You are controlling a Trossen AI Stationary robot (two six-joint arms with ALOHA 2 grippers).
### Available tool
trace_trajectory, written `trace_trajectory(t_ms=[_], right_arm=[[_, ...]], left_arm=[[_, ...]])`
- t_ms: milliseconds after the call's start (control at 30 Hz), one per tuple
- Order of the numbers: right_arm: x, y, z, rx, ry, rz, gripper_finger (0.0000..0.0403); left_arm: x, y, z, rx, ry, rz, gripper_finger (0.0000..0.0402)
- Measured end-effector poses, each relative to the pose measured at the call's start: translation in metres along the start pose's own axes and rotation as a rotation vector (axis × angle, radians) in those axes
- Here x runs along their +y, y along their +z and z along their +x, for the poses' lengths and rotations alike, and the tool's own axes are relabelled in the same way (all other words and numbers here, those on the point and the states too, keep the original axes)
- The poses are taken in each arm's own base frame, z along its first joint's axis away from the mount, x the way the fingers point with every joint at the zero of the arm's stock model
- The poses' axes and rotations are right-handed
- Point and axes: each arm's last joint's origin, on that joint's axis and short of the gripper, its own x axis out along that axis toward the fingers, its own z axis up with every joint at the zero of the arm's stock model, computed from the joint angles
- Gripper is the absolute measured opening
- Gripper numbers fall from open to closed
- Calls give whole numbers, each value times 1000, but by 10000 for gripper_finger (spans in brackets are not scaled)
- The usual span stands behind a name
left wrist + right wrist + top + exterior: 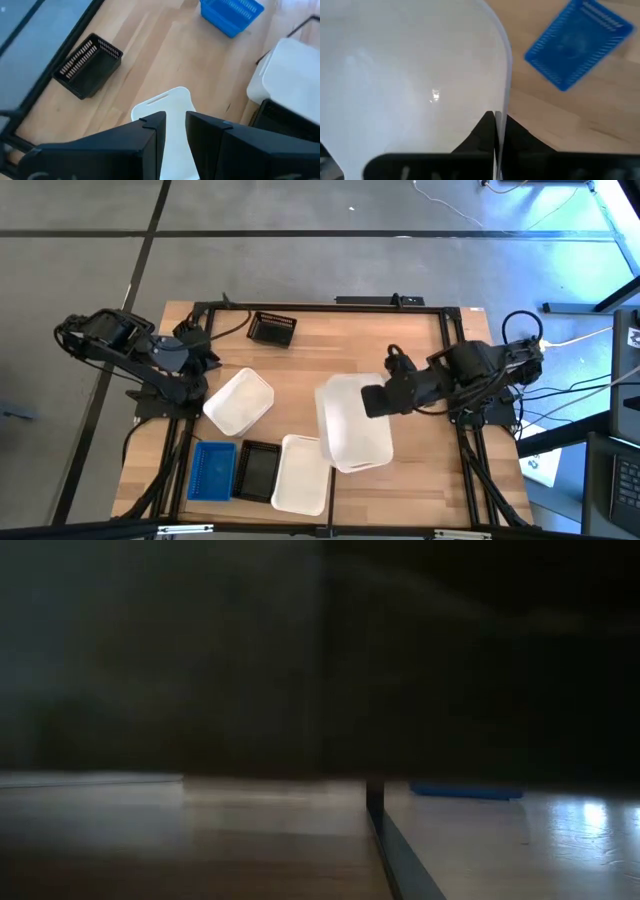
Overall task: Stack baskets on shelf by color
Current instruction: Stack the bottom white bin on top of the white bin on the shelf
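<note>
**White basket pinched at its rim**

My left gripper (200,363) hangs at nine o'clock, arm folded, fingers parted around nothing, above a tilted white basket (239,401). My right gripper (375,401) reaches in from three o'clock, clamped on the large white basket (354,423) at the shelf's (330,340) centre.

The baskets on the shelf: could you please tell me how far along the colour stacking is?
Little looks done: on the shelf no finished stack shows. In hand: the right hand is shut on the rim of a white basket. The left hand hangs open above another white basket. Left: a third white basket, two blue baskets and two black baskets lie separately.
</note>
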Motion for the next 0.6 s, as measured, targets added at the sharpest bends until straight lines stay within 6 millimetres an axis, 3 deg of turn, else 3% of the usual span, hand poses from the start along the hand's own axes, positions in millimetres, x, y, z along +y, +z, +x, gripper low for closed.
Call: trace_trajectory(t_ms=[167,367,600], right_arm=[[11,9,-4,-4,117,41,0],[19,13,-3,-13,184,33,0],[38,11,19,-93,352,113,0]], left_arm=[[-4,3,2,-10,-37,139,66],[-12,12,-3,-98,-209,225,66],[-11,12,-4,-104,-224,273,66]])
